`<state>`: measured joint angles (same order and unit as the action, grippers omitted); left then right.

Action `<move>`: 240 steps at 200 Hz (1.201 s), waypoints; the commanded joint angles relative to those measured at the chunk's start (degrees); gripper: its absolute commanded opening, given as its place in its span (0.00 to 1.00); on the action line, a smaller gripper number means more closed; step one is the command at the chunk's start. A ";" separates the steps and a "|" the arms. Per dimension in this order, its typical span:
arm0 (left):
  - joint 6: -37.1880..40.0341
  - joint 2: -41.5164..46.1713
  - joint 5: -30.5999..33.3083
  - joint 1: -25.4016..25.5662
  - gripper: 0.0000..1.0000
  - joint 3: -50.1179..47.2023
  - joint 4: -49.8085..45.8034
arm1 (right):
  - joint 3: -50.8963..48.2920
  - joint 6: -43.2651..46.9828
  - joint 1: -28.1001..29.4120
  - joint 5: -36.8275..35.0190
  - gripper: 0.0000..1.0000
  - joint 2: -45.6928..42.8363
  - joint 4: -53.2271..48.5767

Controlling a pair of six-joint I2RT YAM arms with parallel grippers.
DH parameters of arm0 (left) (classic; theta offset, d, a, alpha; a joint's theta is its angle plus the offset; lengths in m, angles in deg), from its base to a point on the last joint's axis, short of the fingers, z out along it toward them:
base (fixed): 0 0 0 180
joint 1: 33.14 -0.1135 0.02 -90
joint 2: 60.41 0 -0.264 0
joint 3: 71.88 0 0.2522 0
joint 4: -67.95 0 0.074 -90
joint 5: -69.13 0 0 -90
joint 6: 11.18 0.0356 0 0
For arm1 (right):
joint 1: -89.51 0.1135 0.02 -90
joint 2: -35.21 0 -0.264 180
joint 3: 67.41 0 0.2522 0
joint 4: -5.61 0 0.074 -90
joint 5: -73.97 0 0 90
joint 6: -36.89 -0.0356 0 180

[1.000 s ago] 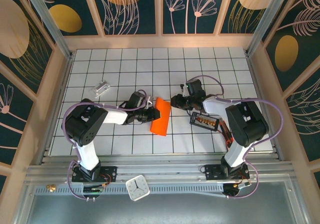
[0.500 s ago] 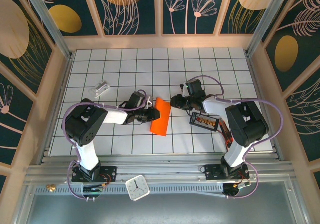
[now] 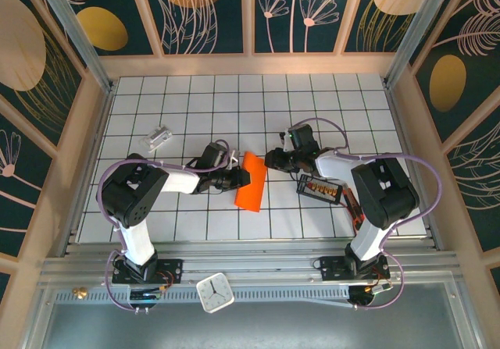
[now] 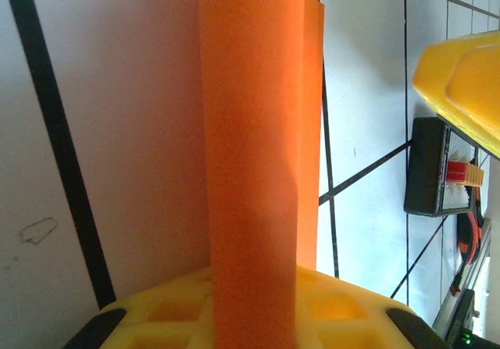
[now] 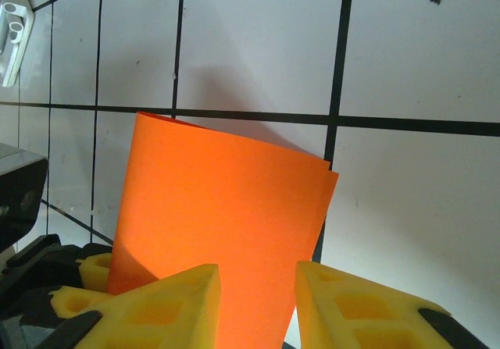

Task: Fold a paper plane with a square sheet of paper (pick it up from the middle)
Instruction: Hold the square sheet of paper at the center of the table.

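Right gripper [image 3: 271, 159] has crept slightly left toward the square sheet of paper [image 3: 251, 181] since a second ago; left arm and sheet unchanged. Sheet is folded over into a narrow orange strip near the middle of the gridded table [image 3: 312, 107], between the two grippers. Left gripper [image 3: 238, 178] is clamped on the sheet's near-left edge; the left wrist view has the strip [image 4: 254, 154] running out over its yellow finger [image 4: 344, 310]. Right gripper [image 5: 258, 275] jaws are narrowly parted, with the sheet [image 5: 219, 216] visible in the gap; contact can't be confirmed. Black tray [image 3: 320, 186] sits just right of the sheet.
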<state>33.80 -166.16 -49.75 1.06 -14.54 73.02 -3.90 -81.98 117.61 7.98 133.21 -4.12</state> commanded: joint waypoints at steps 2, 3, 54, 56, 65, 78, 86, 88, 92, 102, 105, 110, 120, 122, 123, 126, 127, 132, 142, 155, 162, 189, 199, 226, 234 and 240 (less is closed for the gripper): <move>3.62 -10.12 14.91 -0.05 0.22 -3.53 -11.53 | 1.03 0.06 0.32 -1.28 0.31 1.03 -0.11; 3.57 -10.15 14.87 -0.07 0.22 -3.51 -11.53 | 1.08 0.14 0.35 -1.31 0.32 1.04 -0.14; 4.82 -11.15 15.10 -0.09 0.23 -3.15 -12.56 | 1.40 1.09 -0.27 -2.65 0.31 1.10 -1.27; 4.91 -11.14 15.11 -0.05 0.23 -3.12 -12.67 | 1.40 1.09 -0.27 -2.65 0.31 1.16 -1.30; 5.09 -11.20 15.33 -0.05 0.23 -3.13 -12.93 | 1.48 1.05 -0.47 -2.56 0.31 1.45 -1.30; 5.27 -11.17 15.59 -0.02 0.23 -3.23 -13.12 | 1.87 0.92 -0.49 -2.03 0.31 2.09 -1.05; 5.37 -11.28 15.68 -0.04 0.23 -3.31 -13.18 | 2.03 0.47 -0.43 -1.29 0.31 2.61 -0.49; 5.37 -11.24 15.63 -0.08 0.23 -3.27 -13.20 | 2.13 0.38 -0.44 -1.10 0.31 2.72 -0.36; 5.45 -11.33 15.70 -0.05 0.23 -3.23 -13.27 | 2.23 0.19 -0.50 -0.77 0.31 3.15 -0.13; 5.63 -11.47 15.82 -0.09 0.23 -3.14 -13.51 | 2.58 -0.12 -0.41 -0.37 0.31 3.95 0.35; 5.70 -11.49 15.87 -0.09 0.23 -3.10 -13.55 | 2.66 -0.22 -0.35 -0.30 0.31 4.08 0.46; 5.64 -11.48 16.02 -0.05 0.23 -3.07 -13.68 | 2.87 -0.32 -0.28 -0.24 0.31 4.58 0.59; 5.73 -11.53 16.12 -0.09 0.23 -3.06 -13.73 | 3.47 -0.40 -0.24 -0.11 0.31 5.52 0.69; 5.73 -11.57 16.13 -0.07 0.23 -3.06 -13.73 | 3.61 -0.36 -0.30 -0.10 0.31 5.64 0.75; 5.77 -11.57 16.09 -0.08 0.23 -3.05 -13.78 | 3.64 -0.34 -0.27 -0.10 0.31 5.77 0.73; 5.80 -11.58 16.20 -0.05 0.23 -3.05 -13.74 | 3.80 -0.40 -0.23 -0.10 0.31 6.06 0.75; 5.85 -11.58 16.17 -0.03 0.23 -3.05 -13.78 | 3.78 -0.40 -0.23 -0.10 0.31 6.15 0.73; 5.84 -11.51 16.14 -0.07 0.23 -3.03 -13.82 | 3.98 -0.39 -0.24 -0.10 0.31 6.46 0.71; 5.83 -11.50 16.21 -0.01 0.23 -3.14 -13.73 | 4.25 -0.41 -0.19 -0.19 0.31 7.08 0.83; 5.86 -11.62 16.19 -0.08 0.23 -3.12 -13.65 | 4.44 -0.41 -0.16 -0.28 0.31 7.62 1.14; 5.92 -11.60 16.15 -0.06 0.23 -3.12 -13.72 | 4.75 -0.32 -0.22 -0.30 0.31 8.12 1.10; 6.44 -11.88 16.14 -0.01 0.23 -3.05 -14.06 | 5.01 -0.33 -0.23 -0.28 0.31 9.44 1.28; 6.72 -11.88 16.19 -0.04 0.23 -3.05 -14.32 | 5.16 -0.43 -0.19 -0.28 0.31 9.58 1.58; 7.71 -12.27 16.40 -0.06 0.24 -2.74 -15.30 | 5.64 -0.59 -0.22 -0.02 0.31 10.34 1.85; 7.98 -12.35 16.46 -0.07 0.25 -2.68 -15.55 | 5.75 -0.58 -0.21 0.07 0.31 10.68 1.93; 8.04 -12.45 16.51 -0.01 0.25 -2.55 -15.73 | 5.83 -0.65 -0.20 0.15 0.31 10.85 1.94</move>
<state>36.67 -166.58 -50.25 1.06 -13.19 70.07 0.43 -82.15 117.34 7.85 141.65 -3.64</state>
